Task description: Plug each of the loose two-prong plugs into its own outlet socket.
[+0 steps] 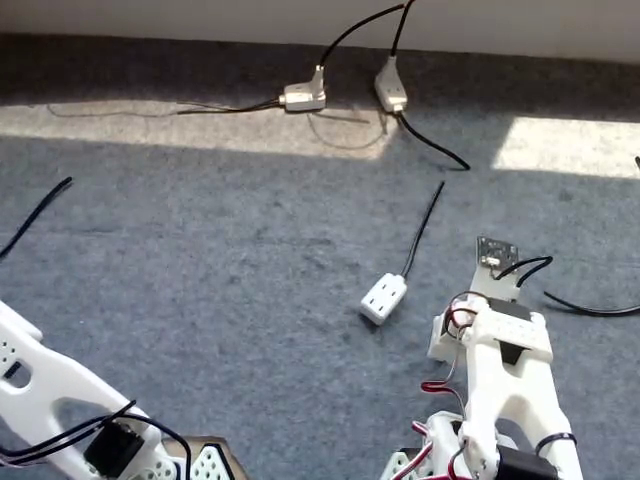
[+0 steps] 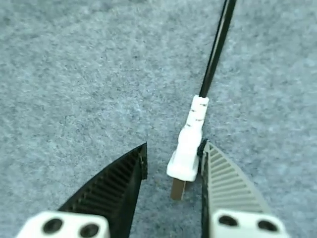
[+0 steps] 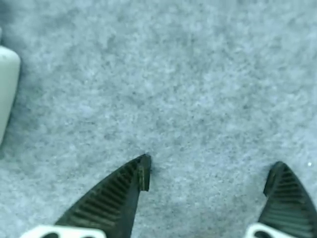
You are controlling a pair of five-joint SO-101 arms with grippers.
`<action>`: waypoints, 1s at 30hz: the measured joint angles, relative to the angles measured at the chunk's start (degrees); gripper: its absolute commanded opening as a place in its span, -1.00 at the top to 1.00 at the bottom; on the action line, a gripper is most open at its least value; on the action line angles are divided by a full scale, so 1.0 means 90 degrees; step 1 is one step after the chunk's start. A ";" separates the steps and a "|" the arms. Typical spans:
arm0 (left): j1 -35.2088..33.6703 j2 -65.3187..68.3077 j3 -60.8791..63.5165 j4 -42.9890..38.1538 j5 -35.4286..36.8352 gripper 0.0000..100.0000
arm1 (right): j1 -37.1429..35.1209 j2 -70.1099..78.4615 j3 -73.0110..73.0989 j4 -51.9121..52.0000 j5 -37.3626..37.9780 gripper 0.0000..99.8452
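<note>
Looks down from high behind both arms across grey carpet toward the wall. Peers close from each wrist past spread fingers: left gripper straddling the two-prong plug, right gripper near the outlet socket, shared with the high view.

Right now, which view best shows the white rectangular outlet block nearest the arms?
High view: the white rectangular outlet block lies whole on the carpet, slots and cord visible. Right wrist view catches one rounded white edge, probably the same block.

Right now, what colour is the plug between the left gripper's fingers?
The plug is white, on a black cord; the left wrist view shows it best.
</note>
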State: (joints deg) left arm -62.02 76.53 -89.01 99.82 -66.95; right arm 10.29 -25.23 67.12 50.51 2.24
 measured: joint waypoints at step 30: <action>0.0527 -0.0010 0.0137 0.0000 0.0703 0.63 | -0.0010 0.0000 0.0000 -0.0010 0.0000 0.28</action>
State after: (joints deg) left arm -57.27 76.44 -87.78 99.82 -60.62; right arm 10.20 -25.23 67.12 50.42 2.24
